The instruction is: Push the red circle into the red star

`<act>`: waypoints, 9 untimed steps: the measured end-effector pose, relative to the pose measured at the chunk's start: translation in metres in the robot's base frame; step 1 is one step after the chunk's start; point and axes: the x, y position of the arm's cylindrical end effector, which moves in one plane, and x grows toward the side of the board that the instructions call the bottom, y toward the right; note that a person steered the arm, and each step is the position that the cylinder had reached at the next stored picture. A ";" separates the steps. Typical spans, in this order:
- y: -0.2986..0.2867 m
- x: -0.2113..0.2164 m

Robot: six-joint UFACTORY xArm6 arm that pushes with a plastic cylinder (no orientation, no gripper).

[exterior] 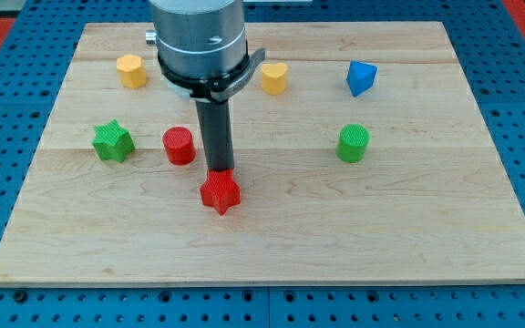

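Blocks lie across the wooden board (427, 228) from the view's left to its right: a green star (113, 141) and, above it, a yellow hexagon-like block (131, 70), then the red circle (179, 146), the red star (220, 193), a yellow heart-like block (274, 77), a green cylinder (354, 143) and a blue block (361, 78) of angular shape. I have no fingers to open or close, only a dark rod, and my tip (218, 171) sits at the red star's upper edge, seemingly touching it. The red circle stands just to the view's left of my rod and slightly above my tip, apart from the red star, which lies below it and to the right.
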 end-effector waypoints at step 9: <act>-0.092 -0.019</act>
